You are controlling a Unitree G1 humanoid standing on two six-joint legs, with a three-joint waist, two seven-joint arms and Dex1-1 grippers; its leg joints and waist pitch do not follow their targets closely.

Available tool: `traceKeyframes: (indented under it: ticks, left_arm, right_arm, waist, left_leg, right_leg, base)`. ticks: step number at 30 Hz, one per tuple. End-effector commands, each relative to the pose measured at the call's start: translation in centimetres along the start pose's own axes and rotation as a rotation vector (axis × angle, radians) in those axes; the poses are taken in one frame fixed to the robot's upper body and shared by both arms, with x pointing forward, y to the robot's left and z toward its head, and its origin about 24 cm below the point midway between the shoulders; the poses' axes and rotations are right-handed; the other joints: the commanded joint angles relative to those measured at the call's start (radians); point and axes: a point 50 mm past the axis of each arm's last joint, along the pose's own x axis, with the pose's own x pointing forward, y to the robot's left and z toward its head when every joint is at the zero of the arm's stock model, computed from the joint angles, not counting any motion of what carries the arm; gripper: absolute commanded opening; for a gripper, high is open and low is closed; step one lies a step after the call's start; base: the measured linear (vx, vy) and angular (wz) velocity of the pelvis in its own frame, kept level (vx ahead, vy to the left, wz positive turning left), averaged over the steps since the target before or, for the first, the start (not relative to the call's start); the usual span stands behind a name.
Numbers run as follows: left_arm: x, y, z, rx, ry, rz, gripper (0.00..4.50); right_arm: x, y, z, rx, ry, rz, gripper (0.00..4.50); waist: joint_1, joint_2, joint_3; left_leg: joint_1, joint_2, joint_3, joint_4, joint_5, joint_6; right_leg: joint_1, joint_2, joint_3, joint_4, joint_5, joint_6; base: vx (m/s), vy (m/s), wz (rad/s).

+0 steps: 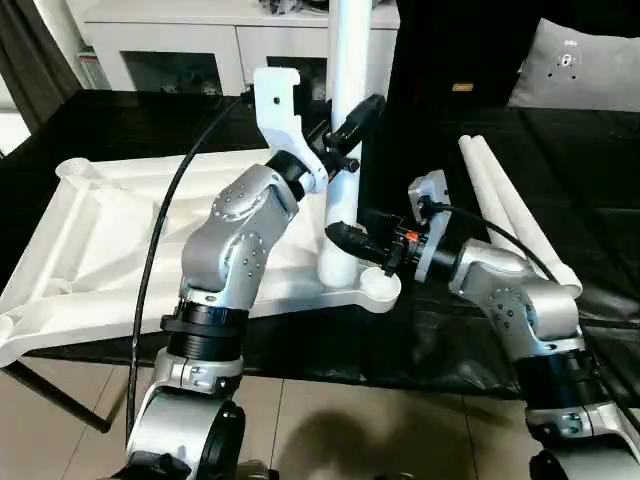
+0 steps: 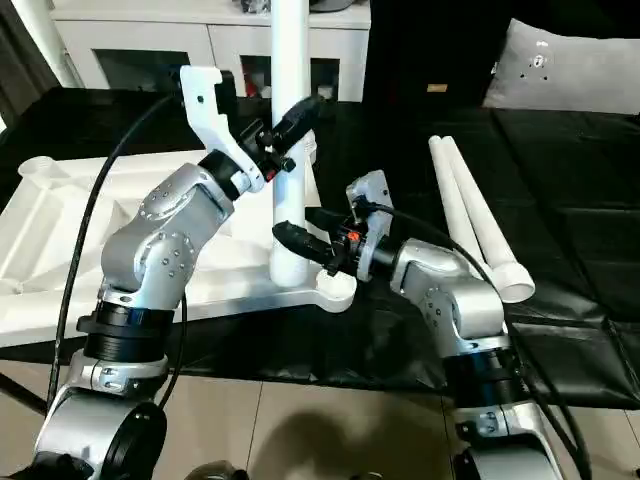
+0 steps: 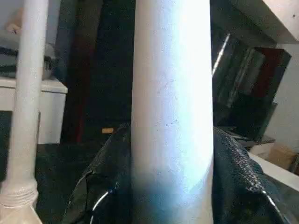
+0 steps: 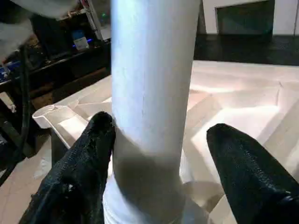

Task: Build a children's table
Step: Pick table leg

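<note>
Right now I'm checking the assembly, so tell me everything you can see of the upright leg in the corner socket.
The upright leg is a smooth, white, round plastic tube, standing vertically in the near corner socket of the upside-down tabletop. Its wider lower end sits in the socket. The left gripper is clamped on it higher up. The right gripper straddles it near the base, one finger touching, the other apart.

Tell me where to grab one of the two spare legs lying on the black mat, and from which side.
Take the nearer spare leg around its middle, coming from above with fingers across the tube. It lies flat and round beside the other spare leg, and its outer side is free.
</note>
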Motion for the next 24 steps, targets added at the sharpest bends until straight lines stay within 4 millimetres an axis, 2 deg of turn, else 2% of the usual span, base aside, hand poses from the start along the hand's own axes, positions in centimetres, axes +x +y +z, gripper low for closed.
traceKeyframes:
  ticks: [1,5,11,12,24]
  left_arm:
    - [0.0,-0.5,0.6,0.036,-0.03,-0.008,1.75]
    - [0.0,-1.1,0.2,0.08,-0.022,-0.026,1.75]
    - [0.0,-1.5,0.0,0.125,-0.015,-0.046,1.75]
    - [0.0,-1.5,0.0,0.129,-0.016,-0.047,1.75]
    - [0.0,-2.0,-0.5,0.158,0.0,-0.079,1.75]
  right_arm:
    - [0.4,0.2,-0.3,0.0,0.024,-0.012,3.38]
    - [1.2,0.4,-0.6,0.012,0.03,-0.031,3.38]
    - [2.0,0.5,-0.8,0.023,0.044,-0.052,3.38]
    - [1.9,0.5,-0.8,0.027,0.049,-0.053,3.1]
    - [1.8,0.4,-0.9,0.029,0.046,-0.057,2.28]
  waist:
    - [0.002,-0.023,-0.08]
    - [-0.001,-0.021,-0.08]
    - [-0.002,-0.02,-0.08]
    - [-0.003,-0.021,-0.079]
    - [-0.003,-0.02,-0.08]
  left_leg:
    - [0.003,0.022,-0.004,-0.054,-0.039,0.068]
    - [0.002,0.024,-0.004,-0.053,-0.034,0.073]
    - [0.004,0.024,-0.005,-0.055,-0.047,0.061]
    - [0.004,0.024,-0.004,-0.055,-0.049,0.06]
    - [0.004,0.024,-0.004,-0.054,-0.046,0.062]
  right_leg:
    - [0.071,-0.07,0.043,-0.065,-0.146,-0.147]
    - [0.07,-0.07,0.043,-0.062,-0.121,-0.16]
    - [0.07,-0.072,0.044,-0.063,-0.139,-0.154]
    - [0.07,-0.071,0.044,-0.062,-0.134,-0.156]
    - [0.071,-0.071,0.045,-0.061,-0.125,-0.158]
  base:
    - [0.0,0.0,0.0]
    - [0.0,0.0,0.0]
    - [0.0,0.0,0.0]
    - [0.0,0.0,0.0]
    - [0.0,0.0,0.0]
